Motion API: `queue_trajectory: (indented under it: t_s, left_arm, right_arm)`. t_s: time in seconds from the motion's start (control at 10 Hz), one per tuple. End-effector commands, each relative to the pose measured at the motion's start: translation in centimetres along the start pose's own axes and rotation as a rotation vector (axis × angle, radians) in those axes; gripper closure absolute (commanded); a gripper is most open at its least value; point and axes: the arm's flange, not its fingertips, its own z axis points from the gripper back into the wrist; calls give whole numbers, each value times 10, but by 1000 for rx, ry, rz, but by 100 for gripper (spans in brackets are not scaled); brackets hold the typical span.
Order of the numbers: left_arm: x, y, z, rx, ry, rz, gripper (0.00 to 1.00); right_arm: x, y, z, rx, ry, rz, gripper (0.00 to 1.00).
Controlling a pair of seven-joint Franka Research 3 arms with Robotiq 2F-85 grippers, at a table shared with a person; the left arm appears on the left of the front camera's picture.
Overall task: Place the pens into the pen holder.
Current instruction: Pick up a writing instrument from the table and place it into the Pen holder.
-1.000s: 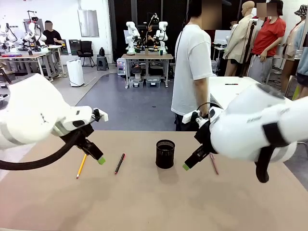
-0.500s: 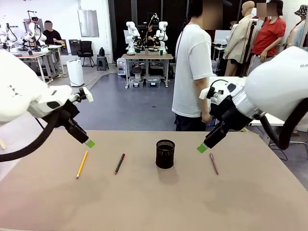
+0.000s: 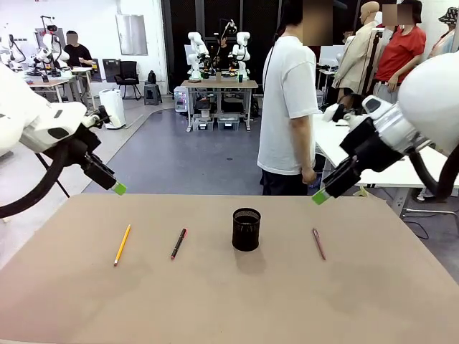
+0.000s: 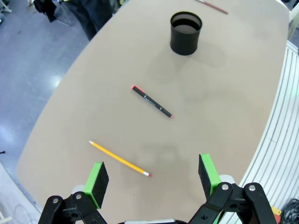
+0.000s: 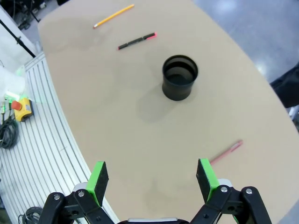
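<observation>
Right now both grippers are hanging well above the tan table, jaws spread wide and holding nothing: the left gripper at the left, the right gripper at the right. The small black wire-mesh pen holder is standing upright mid-table. The black pen with a red cap and, farther out, the yellow-orange pencil are lying to its left, and the dull red-pink pen is lying to its right.

The red-pink pen runs off the left wrist view's top edge.
</observation>
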Motion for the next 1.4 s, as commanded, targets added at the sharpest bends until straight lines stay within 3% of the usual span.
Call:
queue_trajectory:
  t_s: [0.0, 0.8, 1.3]
  left_arm:
    - [0, 8, 14, 13, 17, -21, 0]
    - [-10, 34, 83, 153, -62, 50, 0]
    - [-26, 44, 96, 131, -120, 94, 0]
  right_arm:
    - [-4, -6, 20, -8, -46, 26, 0]
    - [-8, -22, 108, -65, -107, 21, 0]
    - [-26, -47, 123, -77, -121, -24, 0]
